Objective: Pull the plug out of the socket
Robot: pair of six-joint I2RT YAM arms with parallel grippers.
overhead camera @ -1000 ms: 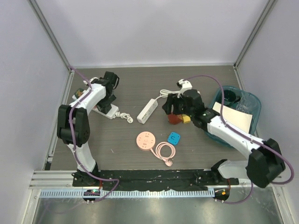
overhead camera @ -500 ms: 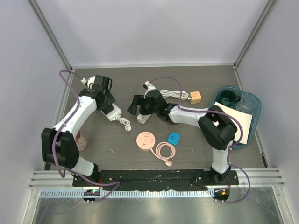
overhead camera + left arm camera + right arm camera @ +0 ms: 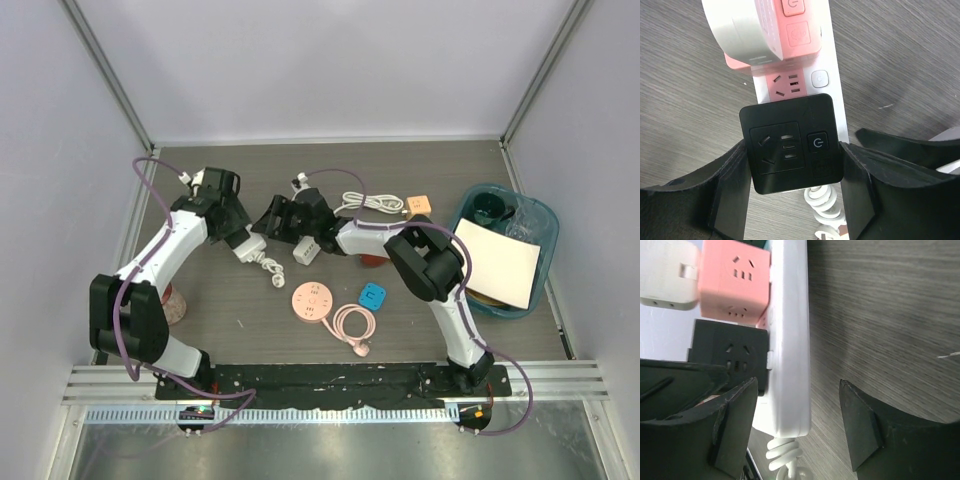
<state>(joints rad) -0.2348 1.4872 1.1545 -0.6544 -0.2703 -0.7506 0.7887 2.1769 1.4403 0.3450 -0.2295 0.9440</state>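
Note:
The socket is a white power strip (image 3: 832, 60) held up off the table at the back left (image 3: 252, 244). A black cube plug (image 3: 790, 142) sits in it near the cord end, beside a pink cube (image 3: 795, 25) and a white adapter (image 3: 740, 30). My left gripper (image 3: 792, 172) is shut on the black plug, one pad against each of its sides. My right gripper (image 3: 800, 415) stands open around the strip's cord end (image 3: 787, 340); the left finger (image 3: 735, 425) is close to the strip and the right finger (image 3: 862, 425) is well apart from it. The strip's coiled white cord (image 3: 785, 455) trails off between the fingers.
A second white strip (image 3: 306, 251) lies under my right arm. In front are a round pink socket (image 3: 312, 302) with its pink cable (image 3: 352, 325) and a blue cube (image 3: 373, 295). A white cable (image 3: 370, 203), an orange cube (image 3: 419, 205) and a teal bin (image 3: 535, 215) are to the right.
My right arm has swung from the right side across to the strip at the left and set its open fingers around the cord end. The left arm has shifted slightly right, onto the black plug.

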